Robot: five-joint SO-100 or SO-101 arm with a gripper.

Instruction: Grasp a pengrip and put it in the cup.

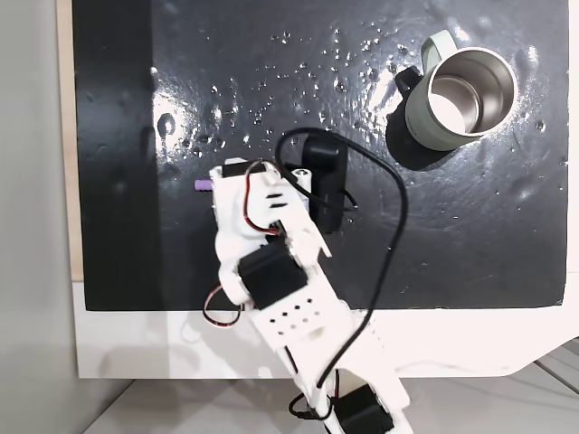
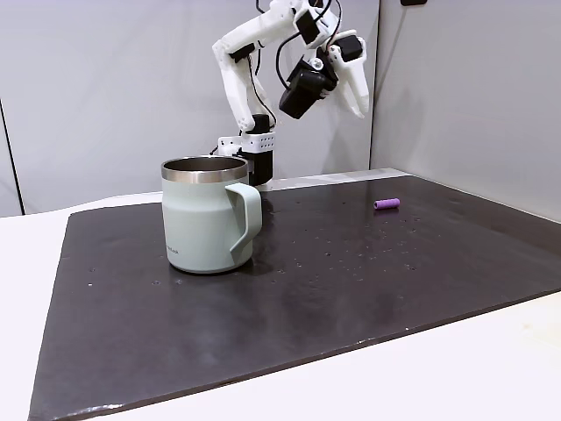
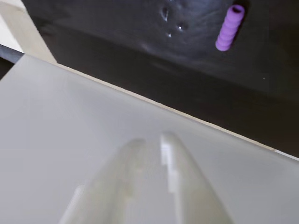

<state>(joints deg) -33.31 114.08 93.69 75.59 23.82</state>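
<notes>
The pengrip (image 2: 387, 203) lies on its side on the black mat (image 2: 351, 272), alone, near the mat's edge on the right of the side-on fixed view and well apart from the cup (image 2: 209, 215), which stands upright and empty on the left there with its handle turned toward the camera. In the top-down fixed view the grip (image 1: 204, 183) peeks out just left of the arm, mostly covered by it; the cup (image 1: 460, 90) sits toward the far right corner. The gripper (image 2: 351, 83) hangs high above the mat, and in the wrist view its two fingers (image 3: 180, 182) lie close together with a narrow gap and nothing between them, so it looks nearly closed and empty. The step in hand appears to be the reach: nothing is grasped yet. To do it well, the fingers should part before the descent, and the wrist should turn so they straddle the grip across its short width, not along its length. It is small, round and soft-looking, so it would likely roll if nudged from one side; coming straight down over its middle, with fingertips almost on the mat, seems safest. The wrist view shows it (image 3: 229, 27) near the top right corner, so the gripper needs re-centring over it first.
</notes>
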